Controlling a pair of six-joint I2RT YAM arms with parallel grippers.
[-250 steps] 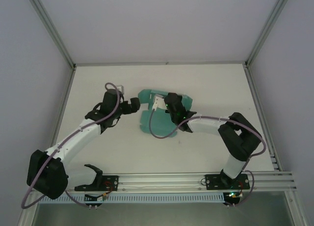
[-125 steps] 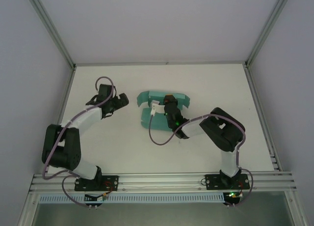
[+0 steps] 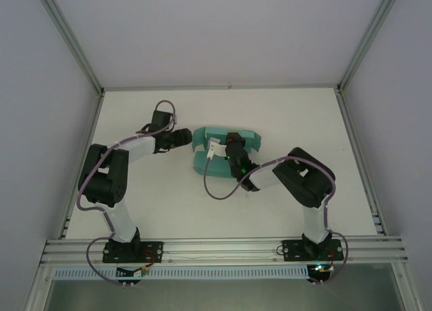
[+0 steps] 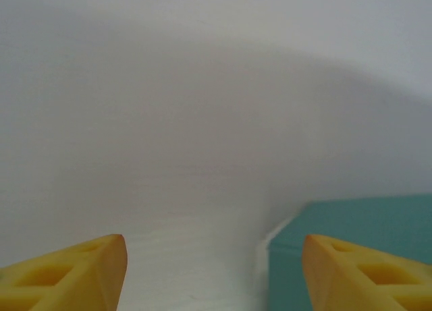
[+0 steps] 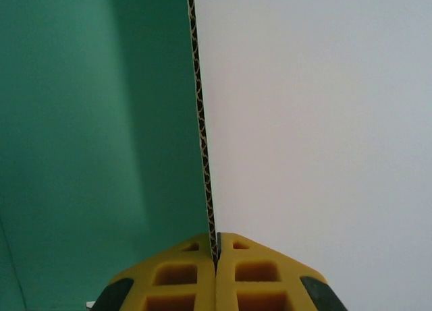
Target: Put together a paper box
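Moved: left gripper [image 3: 183,137], now beside teal-green corrugated-card paper box [image 3: 200,164], jaws apart; right gripper [image 5: 216,238] pinches its raised wall; white tabletop [image 3: 304,122] beneath.

The paper box [image 5: 101,122] is matt teal corrugated card, fluted along the cut edge above the right gripper's [image 5: 216,249] yellow plastic fingers [image 5: 172,278]; the table [image 3: 175,213] beneath looks smooth, matt white.

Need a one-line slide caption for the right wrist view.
Right claw shut on the corrugated edge of the teal-green paper box, green face left, plain white right.
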